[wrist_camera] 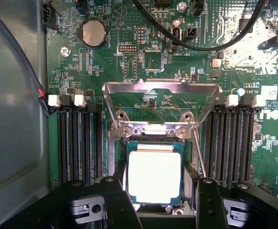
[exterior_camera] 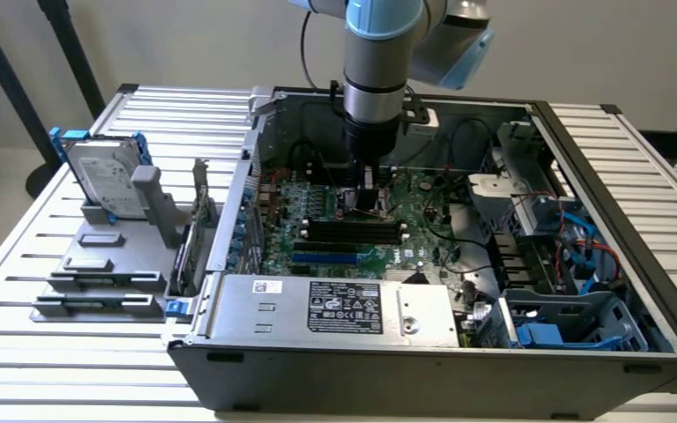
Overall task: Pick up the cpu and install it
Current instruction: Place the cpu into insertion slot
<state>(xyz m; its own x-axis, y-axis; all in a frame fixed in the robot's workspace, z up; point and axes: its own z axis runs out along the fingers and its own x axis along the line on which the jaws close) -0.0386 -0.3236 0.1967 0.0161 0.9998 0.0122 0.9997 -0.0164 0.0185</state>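
The cpu [wrist_camera: 154,174], a small square chip with a bright silver top and a thin green edge, lies flat in the socket frame on the green motherboard [wrist_camera: 105,62]. The socket's metal load plate [wrist_camera: 162,87] stands swung open beyond it. My gripper [wrist_camera: 155,193] reaches straight down over it, one black finger [wrist_camera: 114,200] against each of two opposite sides, shut on the chip. In the exterior view my gripper [exterior_camera: 368,201] is low inside the open computer case [exterior_camera: 433,379], at the middle of the board.
Memory slots [wrist_camera: 79,143] flank the socket on both sides, and black cables [wrist_camera: 200,46] arc over the board. Outside the case, at the exterior view's left, a silver hard drive in a blue bracket [exterior_camera: 103,181] stands on a grey fixture [exterior_camera: 98,291]. The power supply [exterior_camera: 338,308] fills the case's near side.
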